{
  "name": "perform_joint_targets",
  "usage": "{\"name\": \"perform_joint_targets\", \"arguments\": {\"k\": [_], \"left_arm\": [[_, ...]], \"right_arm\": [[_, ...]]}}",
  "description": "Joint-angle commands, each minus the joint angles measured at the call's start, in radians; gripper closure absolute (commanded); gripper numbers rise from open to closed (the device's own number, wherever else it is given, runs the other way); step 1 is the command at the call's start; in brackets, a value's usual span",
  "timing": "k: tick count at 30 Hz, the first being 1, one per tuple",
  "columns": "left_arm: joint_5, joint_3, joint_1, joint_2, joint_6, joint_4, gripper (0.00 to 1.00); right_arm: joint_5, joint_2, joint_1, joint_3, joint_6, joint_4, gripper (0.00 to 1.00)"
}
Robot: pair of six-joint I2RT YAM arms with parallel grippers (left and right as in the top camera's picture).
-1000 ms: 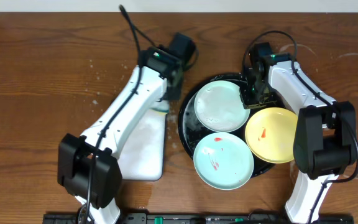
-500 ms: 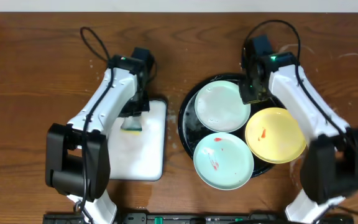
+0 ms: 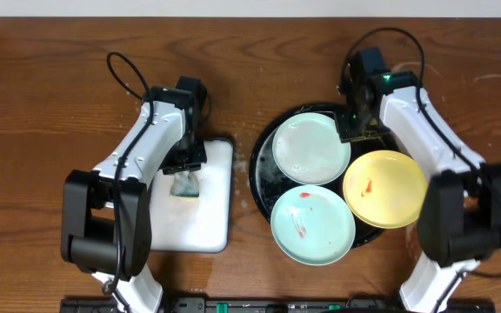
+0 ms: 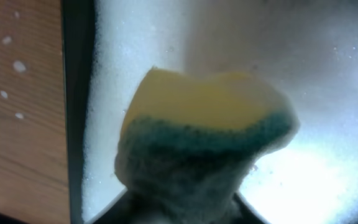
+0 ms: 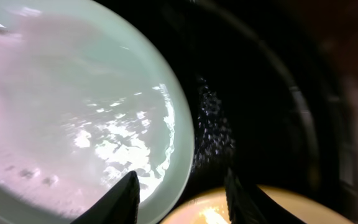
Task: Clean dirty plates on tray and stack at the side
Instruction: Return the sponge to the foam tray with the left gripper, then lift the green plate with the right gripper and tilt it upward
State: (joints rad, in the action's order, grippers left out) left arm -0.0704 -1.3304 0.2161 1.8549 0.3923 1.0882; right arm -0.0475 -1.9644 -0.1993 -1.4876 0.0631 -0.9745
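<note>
Sponge (image 4: pixel 204 143) bottom blurred, cut by lower edge (left claw (image 3: pixel 184 174) grip indiscernible); yellow plate (image 5: pixel 278 208) mostly cropped.

The mint plate (image 5: pixel 73 106) gleamed wet and glossy, foam filming its smooth face, against the slick black tray (image 5: pixel 253 93). The sponge (image 4: pixel 204 143) showed soft yellow foam backed by a rough green scouring layer; the table (image 3: pixel 42 87) looked matt wood-grain.

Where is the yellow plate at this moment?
In the overhead view, the yellow plate lies at the right side of the black tray, overhanging its rim, right of the foamy green plate and the red-smeared green plate.
</note>
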Motion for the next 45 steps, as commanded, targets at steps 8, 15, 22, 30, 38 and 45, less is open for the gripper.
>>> {"name": "perform_joint_targets", "arguments": {"k": [8,15,22,30,38,45], "left_arm": [[0.097,-0.028,-0.002,-0.220,-0.085,-0.003,0.67],[0.097,-0.027,-0.002,-0.444,-0.085,0.007,0.29],[0.097,-0.012,-0.002,-0.463,-0.085,0.046,0.29],[0.097,-0.012,-0.002,-0.473,-0.085,0.079,0.29],[0.061,-0.012,-0.002,-0.506,-0.085,0.081,0.25],[0.055,-0.012,-0.002,-0.505,-0.085,0.082,0.19]], "right_arm": [[-0.144,-0.165,0.035,-0.003,-0.016,0.041,0.91],[-0.038,-0.113,0.032,-0.005,0.064,0.066,0.99],[0.225,0.130,-0.048,-0.005,0.064,0.050,0.99],[0.583,0.272,-0.203,-0.005,0.063,0.022,0.99],[0.915,0.272,-0.335,-0.005,0.063,-0.014,0.99],[1.042,0.272,-0.441,-0.005,-0.003,-0.032,0.99]]}}
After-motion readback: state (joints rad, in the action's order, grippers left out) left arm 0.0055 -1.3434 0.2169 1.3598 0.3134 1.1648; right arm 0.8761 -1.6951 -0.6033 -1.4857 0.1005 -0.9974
